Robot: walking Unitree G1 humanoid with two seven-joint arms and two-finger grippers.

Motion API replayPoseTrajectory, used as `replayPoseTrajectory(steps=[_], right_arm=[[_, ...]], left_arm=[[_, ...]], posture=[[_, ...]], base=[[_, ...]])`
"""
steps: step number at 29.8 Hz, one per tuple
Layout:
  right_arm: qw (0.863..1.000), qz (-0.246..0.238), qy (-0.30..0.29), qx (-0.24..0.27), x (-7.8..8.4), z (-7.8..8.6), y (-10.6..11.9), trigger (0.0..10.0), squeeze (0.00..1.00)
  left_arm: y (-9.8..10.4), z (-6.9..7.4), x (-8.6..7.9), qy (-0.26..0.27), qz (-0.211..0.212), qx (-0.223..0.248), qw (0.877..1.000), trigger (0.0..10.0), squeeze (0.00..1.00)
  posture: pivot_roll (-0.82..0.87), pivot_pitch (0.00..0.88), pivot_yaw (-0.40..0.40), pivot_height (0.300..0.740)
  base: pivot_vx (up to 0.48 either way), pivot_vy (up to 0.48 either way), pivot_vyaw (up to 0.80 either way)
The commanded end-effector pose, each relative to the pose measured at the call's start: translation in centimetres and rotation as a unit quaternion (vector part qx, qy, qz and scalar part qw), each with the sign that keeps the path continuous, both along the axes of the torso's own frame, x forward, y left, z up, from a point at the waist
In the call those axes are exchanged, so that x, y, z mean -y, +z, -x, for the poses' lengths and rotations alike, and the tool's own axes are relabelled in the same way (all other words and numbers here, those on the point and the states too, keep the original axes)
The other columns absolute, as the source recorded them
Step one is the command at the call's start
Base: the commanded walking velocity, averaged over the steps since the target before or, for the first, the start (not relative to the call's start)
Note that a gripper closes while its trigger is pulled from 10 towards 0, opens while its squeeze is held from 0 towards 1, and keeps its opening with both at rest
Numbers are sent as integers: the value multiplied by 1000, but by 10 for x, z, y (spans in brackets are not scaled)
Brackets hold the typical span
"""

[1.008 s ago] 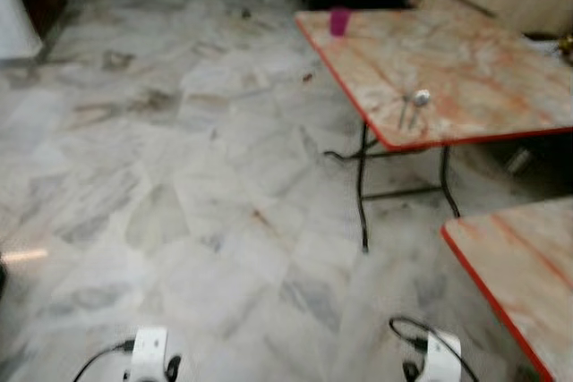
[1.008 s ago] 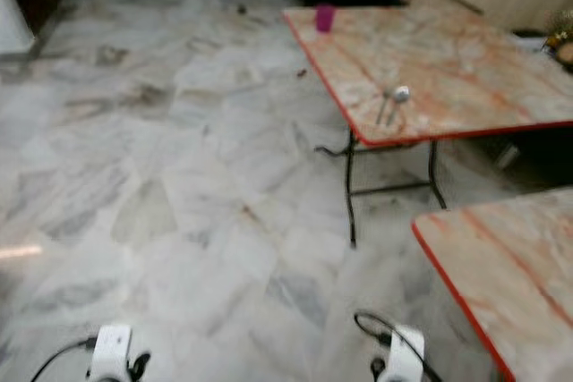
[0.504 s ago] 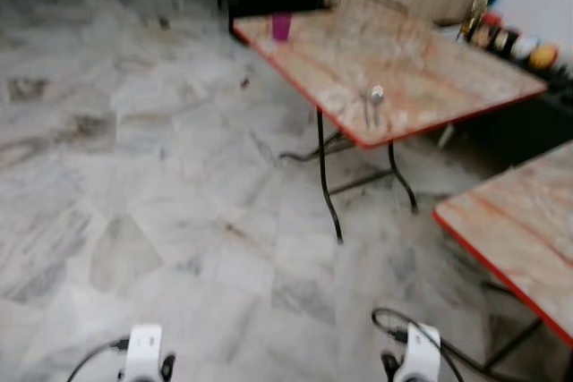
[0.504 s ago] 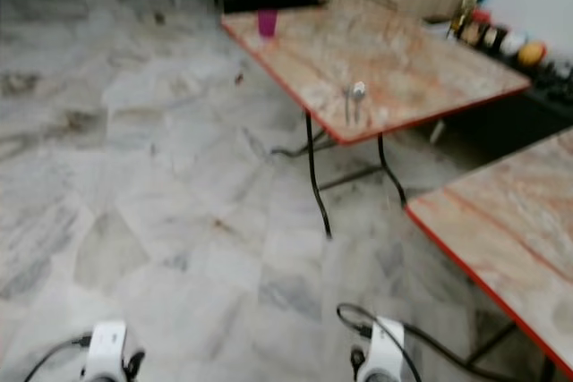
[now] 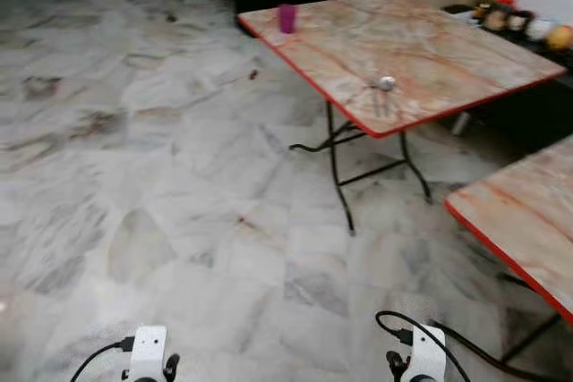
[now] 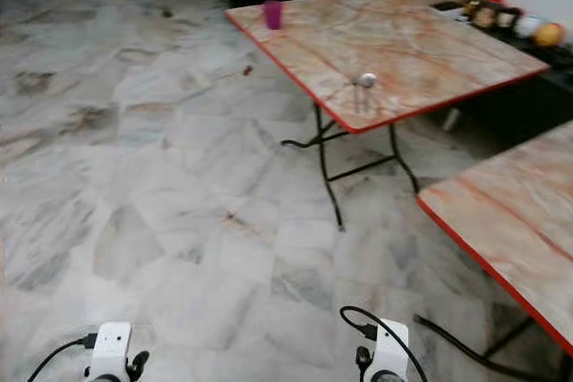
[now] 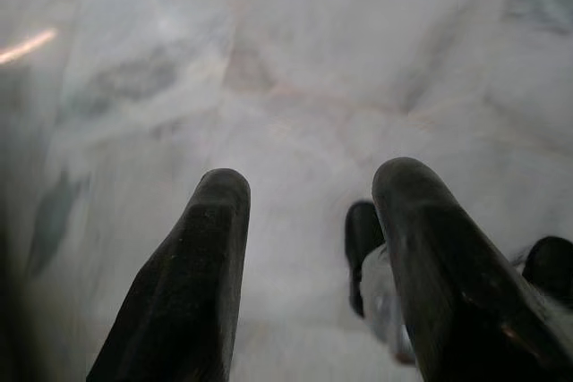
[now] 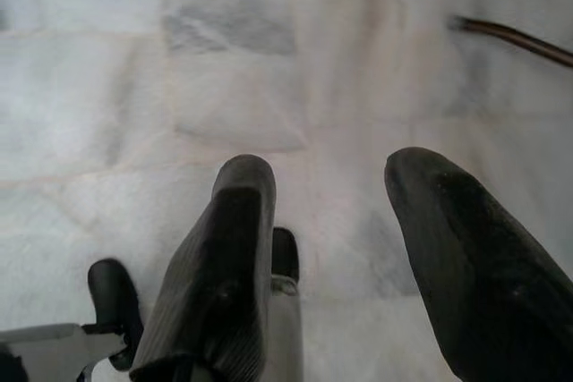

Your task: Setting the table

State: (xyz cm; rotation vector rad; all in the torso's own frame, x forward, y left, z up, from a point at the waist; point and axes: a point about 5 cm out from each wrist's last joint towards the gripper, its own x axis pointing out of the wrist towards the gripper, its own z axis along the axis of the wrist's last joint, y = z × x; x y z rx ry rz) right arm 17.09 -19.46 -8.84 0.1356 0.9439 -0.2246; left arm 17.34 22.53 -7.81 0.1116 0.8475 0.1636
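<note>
A purple cup (image 5: 286, 18) stands at the far corner of the red-edged table (image 5: 430, 51), upper right of frame; a spoon (image 5: 385, 84) lies near its front edge. The left gripper (image 7: 309, 221) and right gripper (image 8: 331, 212) hang over the marble floor (image 5: 179, 176), jaws parted, grasping nothing.

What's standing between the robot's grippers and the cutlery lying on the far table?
Nothing visible stands between. Marble floor stretches to the table, where the cutlery lies near its near edge. Both the left gripper and right gripper hang open and empty over the floor.

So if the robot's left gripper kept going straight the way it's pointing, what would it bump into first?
Probably the marble floor. The left gripper hangs open, pointing down at bare tiles, with nothing between its fingers. How far away the floor lies is unclear.
</note>
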Motion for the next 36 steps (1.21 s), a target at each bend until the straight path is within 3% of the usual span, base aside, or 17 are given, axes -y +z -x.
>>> replayPoseTrajectory(steps=[1, 18, 36], right_arm=[[1000, 2, 5, 3, 1, 0, 0, 10000, 0], [1000, -17, 20, 8, -1, -1, 1, 10000, 0], [999, -19, 29, 8, -1, -2, 1, 10000, 0]], left_arm=[[-2, 5, -1, -3, 0, -10, 1000, 10000, 0], [-4, 9, -4, 2, -12, -26, 1000, 10000, 0], [-4, 6, -2, 0, -17, -29, 999, 10000, 0]], posture=[[-37, 0, -39, 740], [-34, 0, -45, 740], [-33, 0, -48, 740]], base=[[0, 0, 800], [0, 0, 800], [0, -100, 0]])
